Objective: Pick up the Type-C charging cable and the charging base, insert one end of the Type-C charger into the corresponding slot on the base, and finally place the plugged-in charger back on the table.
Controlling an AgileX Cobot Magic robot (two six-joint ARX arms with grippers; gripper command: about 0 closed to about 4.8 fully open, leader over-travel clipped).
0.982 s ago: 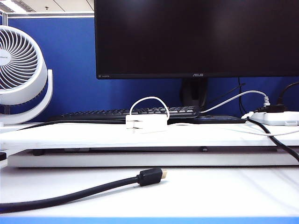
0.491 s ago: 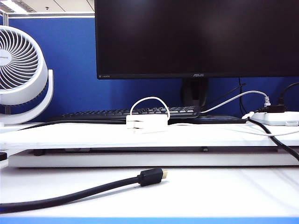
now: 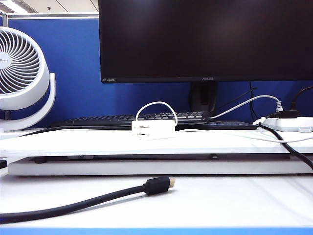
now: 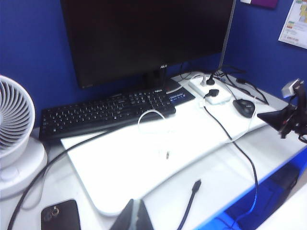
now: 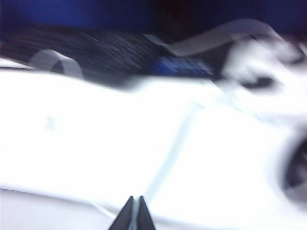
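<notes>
The charging base (image 3: pixel 153 129), a small white block, sits on the raised white slab (image 3: pixel 73 142) of the table (image 3: pixel 220 196) in front of the keyboard. The Type-C charging cable (image 3: pixel 156 103) arches over it in a thin white loop, both ends down at the base. The left wrist view shows that loop (image 4: pixel 149 111), while glare washes out the base. My left gripper (image 4: pixel 134 207) is shut and empty, high above the table's near edge. My right gripper (image 5: pixel 135 199) is shut and empty in the air by the table's right front side; its view is blurred, with the loop (image 5: pixel 53 52) far off.
A black monitor (image 3: pixel 205 39), a black keyboard (image 3: pixel 127 119) and a white fan (image 3: pixel 22 73) stand behind. A white power strip (image 3: pixel 291 123) lies at the right. A thick black cable with a gold plug (image 3: pixel 159 185) crosses the front. A phone (image 4: pixel 60 215) and a mouse (image 4: pixel 243 107) lie nearby.
</notes>
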